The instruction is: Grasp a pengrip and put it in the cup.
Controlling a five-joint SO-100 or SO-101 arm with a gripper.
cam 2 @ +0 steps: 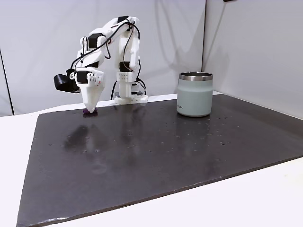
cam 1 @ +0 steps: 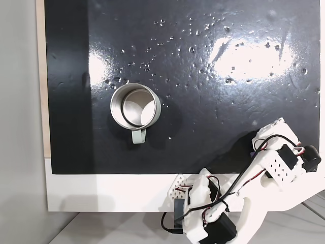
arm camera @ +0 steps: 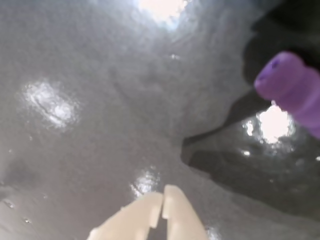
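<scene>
Small purple ribbed rubbery pengrip [cam 2: 89,112] lies on the dark mat of the table, close to the mat's far-left corner in a fixed view; in wrist view [arm camera: 295,90] it's a blurred stubby cyl. w/ rounded end. Round pale grey-green cup [cam 2: 194,94], shiny steel inside, dark rim, stands upright, empty, nr far edge; stubby handle [cam 1: 138,135] pts toward the robot-side edge. Well apart from pengrip.

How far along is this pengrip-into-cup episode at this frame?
Early stage. Nothing is done: the cup is empty. In hand: the gripper is down at the purple pengrip, but the wrist view shows the fingertips shut beside it, not around it. Left: grasp, carry, drop.
</scene>
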